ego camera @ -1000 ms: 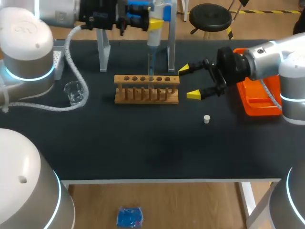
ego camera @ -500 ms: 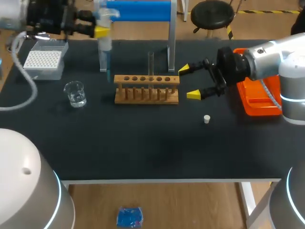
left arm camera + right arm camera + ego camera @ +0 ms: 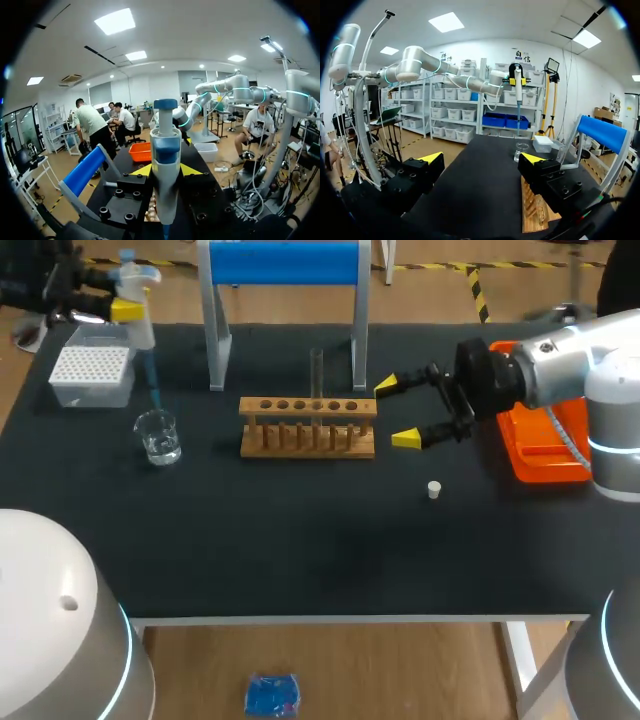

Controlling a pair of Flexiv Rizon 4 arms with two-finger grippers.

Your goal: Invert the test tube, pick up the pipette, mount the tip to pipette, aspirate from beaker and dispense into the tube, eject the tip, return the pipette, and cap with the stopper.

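Jaws of the left gripper (image 3: 122, 310) are being clenched on the pipette (image 3: 140, 332) from two sides. Its body is being carried upright so that the blue tip (image 3: 152, 380) is being pointed straight down, clear of the surface (image 3: 300, 540). The tip is being hung near the beaker (image 3: 158, 435), at about its 12 o'clock, with the tip box (image 3: 90, 375) at the beaker's 11 o'clock. Whether it is directly over the glass or just behind it cannot be told. This vertical hold is judged to suit drawing from or working beside the beaker, though no liquid in the tip can be made out. The test tube (image 3: 317, 375) is being stood mouth-up in the wooden rack (image 3: 308, 427), at 3 o'clock of the beaker, presumably so that it can be filled from above. The right gripper (image 3: 396, 412) is being held level at the rack's 3 o'clock, its jaws spread wide and grasping nothing, apparently parked out of the pipette's way. The stopper (image 3: 434, 489) is being left lying on the surface at 5 o'clock of that gripper, so capping is judged not yet done. The blue stand (image 3: 285, 265) at the rack's 12 o'clock is being left vacant for the pipette's return.
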